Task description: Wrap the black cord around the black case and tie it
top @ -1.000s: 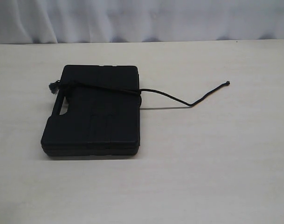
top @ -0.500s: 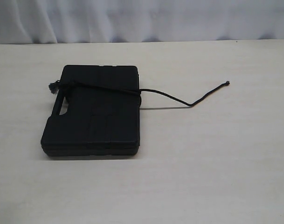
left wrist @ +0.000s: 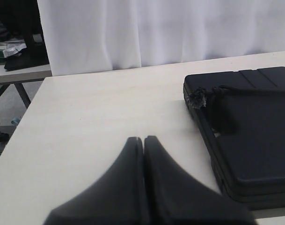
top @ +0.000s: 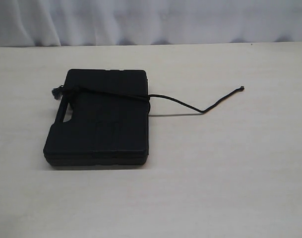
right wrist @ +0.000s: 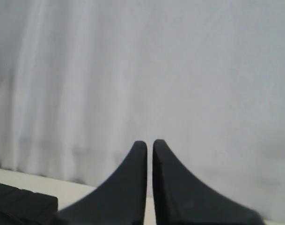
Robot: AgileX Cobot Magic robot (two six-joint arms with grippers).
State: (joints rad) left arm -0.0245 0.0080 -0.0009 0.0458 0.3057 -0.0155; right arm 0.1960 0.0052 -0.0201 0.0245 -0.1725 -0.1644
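Lying flat on smooth pale table (top: pixel 215 173): matte black case (top: pixel 106 129), rectangular, ribbed lid, thin braided black cord (top: pixel 224 99) crossing it, trailing right. Left gripper (left wrist: pixel 143 138), right gripper (right wrist: pixel 149 142): tapered fingers pressed together, empty.

The left gripper (left wrist: pixel 143 139) and right gripper (right wrist: pixel 149 143) are plain matte black, each a pair of smooth fingers (left wrist: pixel 123 187) flaring wide at the base and curving up to narrow blunt tips.
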